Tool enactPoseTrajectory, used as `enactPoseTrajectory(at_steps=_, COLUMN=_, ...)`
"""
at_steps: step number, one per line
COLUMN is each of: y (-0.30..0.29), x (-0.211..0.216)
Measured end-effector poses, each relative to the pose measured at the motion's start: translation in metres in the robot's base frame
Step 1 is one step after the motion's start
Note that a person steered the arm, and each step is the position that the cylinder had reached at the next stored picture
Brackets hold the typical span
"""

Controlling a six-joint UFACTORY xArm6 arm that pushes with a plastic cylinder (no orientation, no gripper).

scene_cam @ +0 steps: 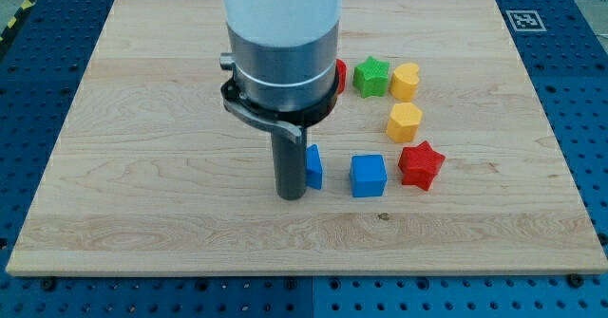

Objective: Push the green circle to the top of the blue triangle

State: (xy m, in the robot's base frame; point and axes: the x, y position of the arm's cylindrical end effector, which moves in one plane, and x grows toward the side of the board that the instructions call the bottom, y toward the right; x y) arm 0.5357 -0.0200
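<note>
My tip [291, 196] rests on the board just left of a blue block [314, 167], touching or nearly touching it. The rod hides that block's left part, so I cannot tell its shape. No green circle shows; the wide arm body [281, 43] covers the board's upper middle. The only green block in view is a green star [372, 76] to the right of the arm.
A blue cube [368, 176] sits right of the tip, with a red star [421, 164] beside it. A yellow hexagon [404, 121] and another yellow block [406, 81] lie above. A red block [340, 75] peeks from behind the arm. All stand on the wooden board [142, 166].
</note>
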Motion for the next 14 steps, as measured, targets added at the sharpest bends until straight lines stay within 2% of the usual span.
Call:
enactPoseTrajectory(at_steps=2, y=-0.015, x=-0.011)
enactPoseTrajectory(at_steps=3, y=-0.064, x=-0.048)
enactPoseTrajectory(at_steps=4, y=-0.096, x=-0.111)
enactPoseTrajectory(at_steps=5, y=-0.089, x=-0.186)
enactPoseTrajectory(at_steps=6, y=-0.047, x=-0.241)
enactPoseTrajectory(at_steps=7, y=-0.003, x=-0.243)
enactPoseTrajectory(at_steps=8, y=0.004, x=-0.232)
enactPoseTrajectory(at_steps=10, y=-0.026, x=-0.208)
enactPoseTrajectory(at_steps=11, y=-0.016, x=-0.181)
enactPoseTrajectory(at_steps=12, y=-0.013, x=-0.179)
enactPoseTrajectory(at_steps=13, y=-0.011, x=-0.205)
enactPoseTrajectory(at_steps=14, y=-0.004, x=-0.209)
